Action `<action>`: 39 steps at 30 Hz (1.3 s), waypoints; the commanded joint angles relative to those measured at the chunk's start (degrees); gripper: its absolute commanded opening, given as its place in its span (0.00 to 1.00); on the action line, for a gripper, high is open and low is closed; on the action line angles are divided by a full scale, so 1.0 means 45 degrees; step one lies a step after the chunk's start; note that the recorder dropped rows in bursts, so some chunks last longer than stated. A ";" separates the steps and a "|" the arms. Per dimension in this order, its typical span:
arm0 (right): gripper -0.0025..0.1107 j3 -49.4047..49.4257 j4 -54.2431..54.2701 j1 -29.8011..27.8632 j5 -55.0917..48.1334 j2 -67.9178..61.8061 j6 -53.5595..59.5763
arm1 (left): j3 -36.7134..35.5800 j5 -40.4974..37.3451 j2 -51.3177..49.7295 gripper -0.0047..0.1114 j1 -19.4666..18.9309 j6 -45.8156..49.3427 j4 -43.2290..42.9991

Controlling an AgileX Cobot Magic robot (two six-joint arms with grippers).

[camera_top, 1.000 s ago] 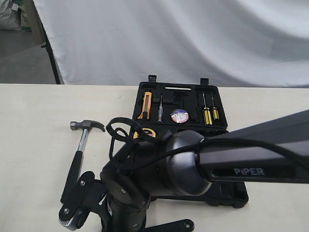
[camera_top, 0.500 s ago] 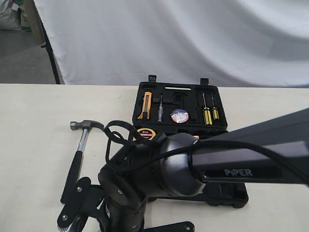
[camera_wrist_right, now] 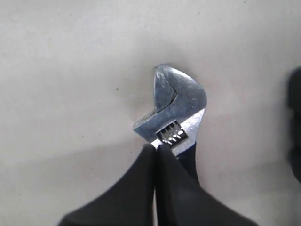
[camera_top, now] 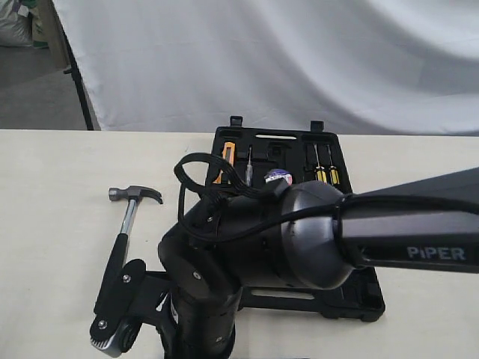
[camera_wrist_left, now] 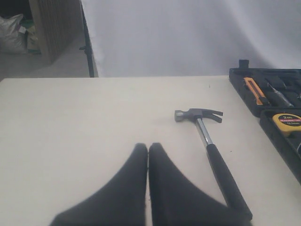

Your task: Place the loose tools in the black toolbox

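The silver adjustable wrench [camera_wrist_right: 181, 101] lies flat on the pale table, its black handle running under one finger of my right gripper [camera_wrist_right: 155, 147]. That gripper is shut, its fingertips pressed together at the wrench's head, and I see nothing between them. In the exterior view the right arm [camera_top: 224, 254] reaches across to the front left and hides the wrench. The claw hammer [camera_top: 126, 224] lies left of the black toolbox [camera_top: 224, 138]. The tape roll [camera_top: 278, 176] sits in the toolbox. My left gripper [camera_wrist_left: 148, 147] is shut and empty, held well above the table.
A yellow tape measure [camera_wrist_left: 287, 121] and an orange utility knife [camera_wrist_left: 254, 89] rest in the toolbox [camera_wrist_left: 240, 82]. Two yellow-handled screwdrivers [camera_top: 323, 170] sit in its far half. A white sheet [camera_top: 262, 60] hangs behind the table.
The right gripper has closed. The right arm has shifted and now covers the tape measure, and the black bar seen at the bottom edge before has slid almost out of view. The hammer has not moved.
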State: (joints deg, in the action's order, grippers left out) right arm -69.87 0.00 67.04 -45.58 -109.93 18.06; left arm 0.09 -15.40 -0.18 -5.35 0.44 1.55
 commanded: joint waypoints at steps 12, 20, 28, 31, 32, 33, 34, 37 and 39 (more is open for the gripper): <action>0.64 -0.0001 0.0081 0.0000 0.1001 -0.0726 -0.0860 | -0.0020 -0.0016 0.0041 0.05 -0.0022 -0.0099 0.0040; 0.41 -0.0001 0.0081 -0.0032 0.1099 -0.1897 -0.0830 | -0.0020 -0.0016 0.0041 0.05 -0.0022 -0.0099 0.0040; 0.02 -0.0001 0.0081 -0.0032 0.0878 -0.1438 -0.0719 | -0.0020 -0.0016 0.0041 0.05 -0.0022 -0.0099 0.0040; 0.02 -0.0159 0.0000 -0.0032 0.0450 -0.1180 -0.0718 | -0.0020 -0.0016 0.0041 0.05 -0.0022 -0.0099 0.0040; 0.02 -0.0276 -0.0074 -0.0032 0.0230 -0.1091 -0.0718 | -0.0020 -0.0016 0.0041 0.05 -0.0022 -0.0099 0.0040; 0.02 -0.0422 -0.0123 -0.0032 -0.0064 -0.1038 -0.0718 | -0.0020 -0.0016 0.0041 0.05 -0.0022 -0.0099 0.0040; 0.02 -0.0563 -0.0123 -0.0032 -0.0322 -0.0990 -0.0718 | -0.0020 -0.0016 0.0041 0.05 -0.0022 -0.0099 0.0040; 0.02 -0.0743 -0.0123 -0.0032 -0.0397 -0.0967 -0.0718 | -0.0020 -0.0016 0.0041 0.05 -0.0022 -0.0099 0.0040; 0.02 -0.0743 -0.0123 -0.0032 -0.0333 -0.0967 -0.0718 | -0.0020 -0.0016 0.0041 0.05 -0.0022 -0.0099 0.0040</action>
State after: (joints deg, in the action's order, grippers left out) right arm -72.67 0.00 67.04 -46.54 -115.08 14.62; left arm 0.09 -15.40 -0.18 -5.35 0.44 1.55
